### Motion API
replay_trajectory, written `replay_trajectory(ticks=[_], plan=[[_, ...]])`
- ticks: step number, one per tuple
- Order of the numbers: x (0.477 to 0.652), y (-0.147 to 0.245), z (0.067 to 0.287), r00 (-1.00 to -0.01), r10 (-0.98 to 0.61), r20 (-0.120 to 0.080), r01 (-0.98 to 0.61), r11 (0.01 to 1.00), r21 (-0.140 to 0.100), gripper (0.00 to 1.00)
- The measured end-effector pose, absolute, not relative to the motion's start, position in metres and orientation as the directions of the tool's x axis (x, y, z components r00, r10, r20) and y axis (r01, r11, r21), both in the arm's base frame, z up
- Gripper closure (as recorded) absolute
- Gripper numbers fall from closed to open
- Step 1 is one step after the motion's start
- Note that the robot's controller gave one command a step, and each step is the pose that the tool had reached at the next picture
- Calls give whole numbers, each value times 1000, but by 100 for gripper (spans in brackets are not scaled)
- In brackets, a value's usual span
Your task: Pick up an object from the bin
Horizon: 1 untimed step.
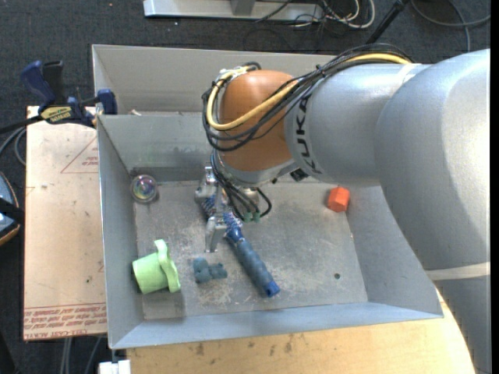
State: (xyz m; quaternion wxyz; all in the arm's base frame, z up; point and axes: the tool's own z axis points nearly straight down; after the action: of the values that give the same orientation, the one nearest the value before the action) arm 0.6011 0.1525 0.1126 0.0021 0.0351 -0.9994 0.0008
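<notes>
The jaws sit low in the middle of the bin [115,201], at the far end of a blue pen [251,265] (lying slantwise); whether they are open or closed, I cannot tell.

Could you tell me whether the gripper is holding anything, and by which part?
It cannot be told: the gripper is at the upper end of the blue stick, mid-bin.
</notes>
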Motion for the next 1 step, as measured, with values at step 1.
replay_trajectory(ticks=[1], plan=[[605, 96, 91, -996, 93, 1, 93, 996, -1, 0]])
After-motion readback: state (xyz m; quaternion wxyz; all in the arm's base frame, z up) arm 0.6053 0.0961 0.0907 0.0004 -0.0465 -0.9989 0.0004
